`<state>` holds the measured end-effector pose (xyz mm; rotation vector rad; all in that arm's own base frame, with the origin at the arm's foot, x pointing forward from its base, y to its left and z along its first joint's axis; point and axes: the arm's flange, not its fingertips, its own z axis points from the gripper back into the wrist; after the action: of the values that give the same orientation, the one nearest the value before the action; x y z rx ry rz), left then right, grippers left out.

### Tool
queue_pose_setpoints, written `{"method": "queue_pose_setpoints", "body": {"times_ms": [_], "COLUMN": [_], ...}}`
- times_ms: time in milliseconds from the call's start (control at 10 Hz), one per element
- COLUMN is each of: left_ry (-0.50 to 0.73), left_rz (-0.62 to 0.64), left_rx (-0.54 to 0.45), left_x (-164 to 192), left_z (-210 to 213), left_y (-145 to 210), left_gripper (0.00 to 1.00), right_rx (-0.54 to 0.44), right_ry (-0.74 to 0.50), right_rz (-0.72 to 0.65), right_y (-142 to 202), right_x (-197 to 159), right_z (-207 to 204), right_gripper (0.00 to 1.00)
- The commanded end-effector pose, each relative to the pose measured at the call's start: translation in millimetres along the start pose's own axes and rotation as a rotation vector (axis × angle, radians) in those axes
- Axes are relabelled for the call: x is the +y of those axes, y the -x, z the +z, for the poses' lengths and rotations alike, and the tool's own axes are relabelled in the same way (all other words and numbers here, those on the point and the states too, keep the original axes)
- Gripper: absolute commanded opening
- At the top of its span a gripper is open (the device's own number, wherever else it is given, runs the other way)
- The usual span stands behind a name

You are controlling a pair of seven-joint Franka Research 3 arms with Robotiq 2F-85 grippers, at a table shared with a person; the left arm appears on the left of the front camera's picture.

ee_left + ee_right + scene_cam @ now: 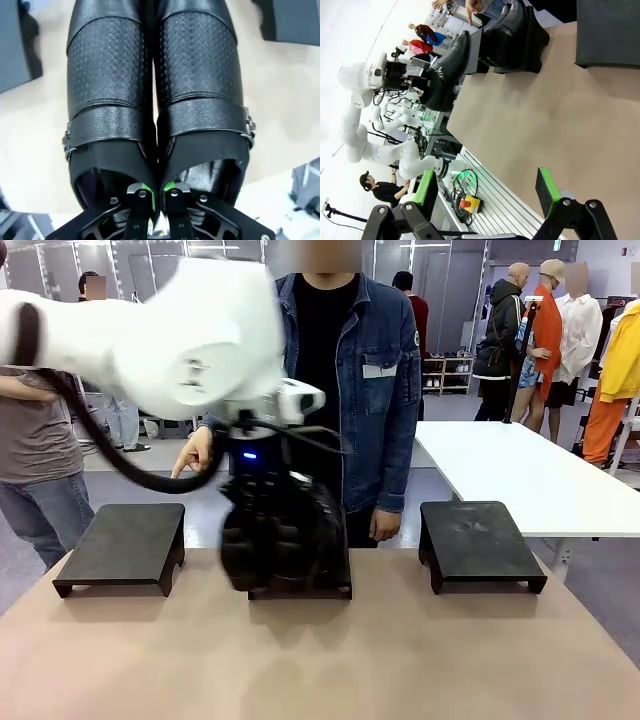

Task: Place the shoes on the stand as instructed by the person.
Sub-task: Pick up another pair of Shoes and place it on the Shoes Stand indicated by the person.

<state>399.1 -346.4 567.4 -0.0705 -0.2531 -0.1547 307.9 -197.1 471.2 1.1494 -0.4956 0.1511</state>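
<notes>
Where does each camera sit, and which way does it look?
Front: fixed on the robot's side, facing the person across the table; left arm shows.
Left wrist: on that arm, looking along the shut left gripper at the shoes it holds.
Right wrist: on the other arm, rolled sideways, looking past the open right gripper over the table.
Shared: front and right wrist both show the left arm's shoes.

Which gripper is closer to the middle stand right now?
Left. The left gripper, shut on a pair of shoes, hangs just in front of the middle stand. The right gripper, open, is far off to the side of the table.
</notes>
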Motion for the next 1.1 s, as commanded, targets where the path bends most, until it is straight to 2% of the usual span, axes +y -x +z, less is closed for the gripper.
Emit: {"method": "queue_pose_setpoints", "body": {"times_ms": [0,300,500,700,1000], "left_ry": [0.024,0.048,0.028,0.014,0.039], "left_rz": [-0.048,-0.115,-0.075,-0.041,0.013], "left_rx": [-0.074,-0.051,-0.042,-0.054,-0.1], "left_x": [81.9,195.0,256.9,288.2,305.1], "left_z": [15.0,24.3,11.2,-5.6,-12.6], "left_y": [26.0,20.5,21.3,17.3,13.2], "left_gripper": [0.0,0.0,0.0,0.0,0.0], "right_rx": [-0.005,-0.005,-0.005,-0.005,-0.005], "right_ry": [-0.007,-0.007,-0.007,-0.007,-0.007], "right_rz": [0.012,0.012,0.012,0.012,0.012], "right_y": [0.0,0.0,0.0,0.0,0.0], "right_x": [0.9,0.9,0.9,0.9,0.9], "right_z": [0.8,0.8,0.8,0.8,0.8], "right_gripper": [1.0,1.0,1.0,1.0,1.0]}}
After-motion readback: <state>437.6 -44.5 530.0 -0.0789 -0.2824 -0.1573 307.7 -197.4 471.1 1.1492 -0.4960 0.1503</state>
